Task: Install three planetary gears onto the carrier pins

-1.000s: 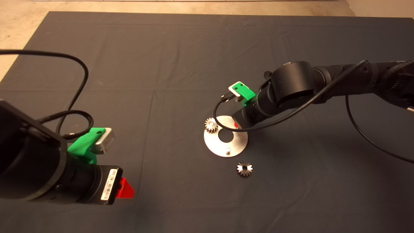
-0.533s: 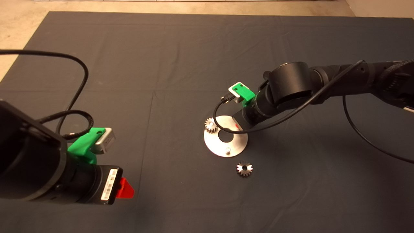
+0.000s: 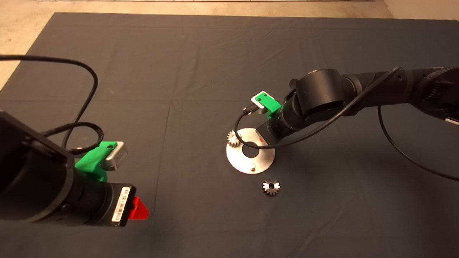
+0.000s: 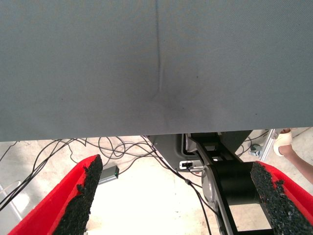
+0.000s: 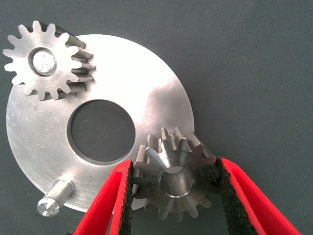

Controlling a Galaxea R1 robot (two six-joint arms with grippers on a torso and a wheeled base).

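One gear (image 5: 175,182) between right fingers (image 5: 117,200)

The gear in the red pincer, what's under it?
Under the held gear you can see the round disc. Whether a pin sits beneath it is covered by the gear itself. The right pincer grips it; another gear already sits on its pin.

You're looking at what is probably a robotics lab: a bench under a dark mat (image 3: 200,64), bare concrete floor (image 3: 21,25), loose cables (image 4: 122,149) trailing beneath.
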